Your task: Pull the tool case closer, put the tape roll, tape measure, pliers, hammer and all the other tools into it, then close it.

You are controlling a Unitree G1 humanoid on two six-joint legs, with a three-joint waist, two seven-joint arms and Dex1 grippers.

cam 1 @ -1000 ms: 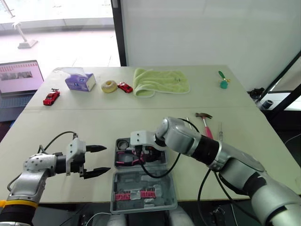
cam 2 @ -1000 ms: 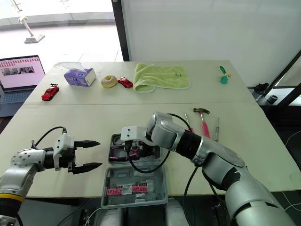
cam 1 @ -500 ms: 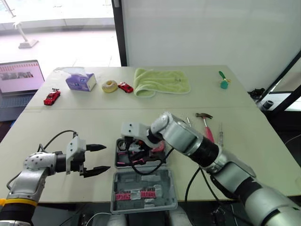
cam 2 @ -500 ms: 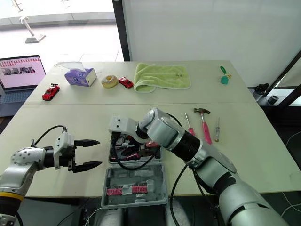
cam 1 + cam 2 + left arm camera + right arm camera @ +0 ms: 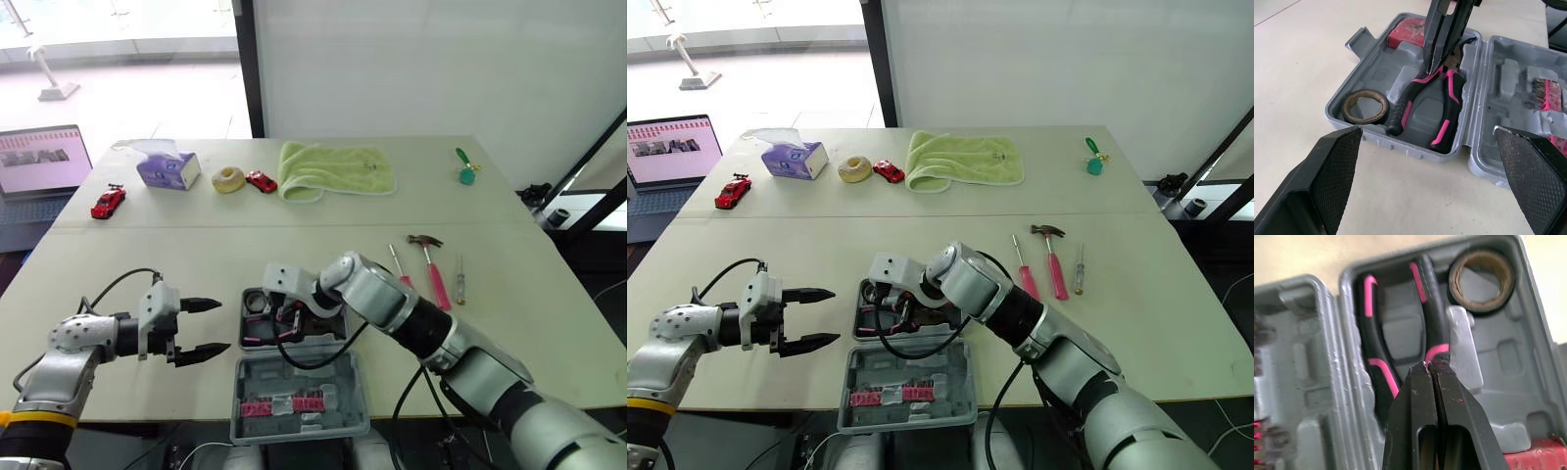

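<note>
The grey tool case (image 5: 236,392) lies open near the table's front edge, with its lid toward me. In its tray (image 5: 1415,152) lie the pink-and-black pliers (image 5: 1444,112), a brown tape roll (image 5: 1365,105) and a red tape measure (image 5: 1408,30). My right gripper (image 5: 1431,367) is shut with nothing between its fingers, and its tips point down at the pliers' head (image 5: 284,318). My left gripper (image 5: 223,327) hangs open just left of the case. The pink-handled hammer (image 5: 428,257) and two screwdrivers (image 5: 400,266) (image 5: 459,279) lie on the table to the right.
Along the back of the table are a green towel (image 5: 336,168), a purple tissue box (image 5: 168,169), a pale ring (image 5: 228,179), two red toy cars (image 5: 260,181) (image 5: 107,203) and a green object (image 5: 465,171). A laptop (image 5: 39,162) stands at the far left. Pink bit holders (image 5: 284,404) sit in the lid.
My right gripper's fingers have closed from wide open. Its wrist swung left over the tray and came back above the pliers. The left arm has not moved.
</note>
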